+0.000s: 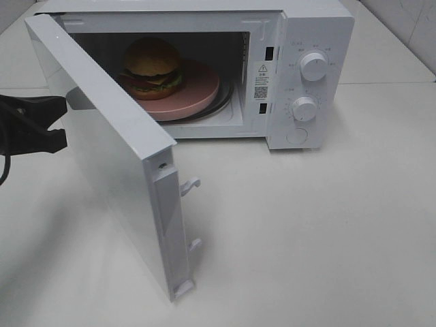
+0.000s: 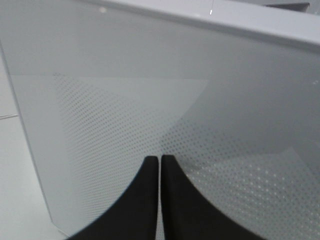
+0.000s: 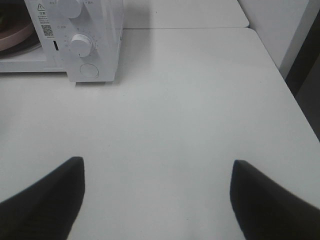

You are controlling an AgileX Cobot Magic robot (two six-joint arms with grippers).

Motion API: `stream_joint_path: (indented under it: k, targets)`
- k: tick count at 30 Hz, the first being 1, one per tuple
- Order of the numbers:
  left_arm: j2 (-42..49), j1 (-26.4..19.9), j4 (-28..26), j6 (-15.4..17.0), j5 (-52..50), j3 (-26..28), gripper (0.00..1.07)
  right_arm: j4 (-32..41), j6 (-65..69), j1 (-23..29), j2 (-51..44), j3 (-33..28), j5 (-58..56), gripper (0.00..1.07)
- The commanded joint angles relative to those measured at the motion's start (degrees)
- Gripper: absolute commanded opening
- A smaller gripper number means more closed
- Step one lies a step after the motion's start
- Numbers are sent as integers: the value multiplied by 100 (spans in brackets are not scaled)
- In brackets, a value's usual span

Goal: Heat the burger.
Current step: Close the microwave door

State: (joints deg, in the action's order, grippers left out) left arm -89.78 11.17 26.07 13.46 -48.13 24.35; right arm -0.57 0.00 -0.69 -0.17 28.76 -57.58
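A pale worktop (image 1: 306, 238) is filling the scene, with a white microwave (image 1: 310, 41) standing at its far side.

From the high camera, the microwave's door (image 1: 116, 157) is hanging wide open, swinging out toward the near left. The burger (image 1: 152, 65) is sitting inside the cavity on a pink plate (image 1: 197, 92), toward the plate's left part. The left end effector (image 1: 66, 122) is hovering at the far left edge, outside the open door and nearer than the burger, so the door panel is standing between the two. Two round knobs (image 1: 313, 65) are showing on the control panel at the right. Only this camera is showing the burger clearly.

From the left wrist, the dark fingers (image 2: 145, 200) are lying pressed together with only a hairline seam between them, pointing at the door's dotted outer face, which is filling almost the whole picture. Whether the tips are touching the panel cannot be told.

From the right wrist, the right end effector (image 3: 157, 167) is holding its fingers spread wide with nothing between them, over bare worktop to the near right of the microwave and well apart from the burger. This camera is catching the control panel and a sliver of the pink plate.
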Motion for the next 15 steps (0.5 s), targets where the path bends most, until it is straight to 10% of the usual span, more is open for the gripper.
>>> stream_joint_path:
  k: [1, 15]
  targets:
    - [-120, 269, -286, -80, -29, 52, 1, -29, 0, -23, -178, -6, 34, 76]
    - [-143, 808, -1369, -510, -92, 69, 1, -29, 0, -23, -178, -6, 34, 76]
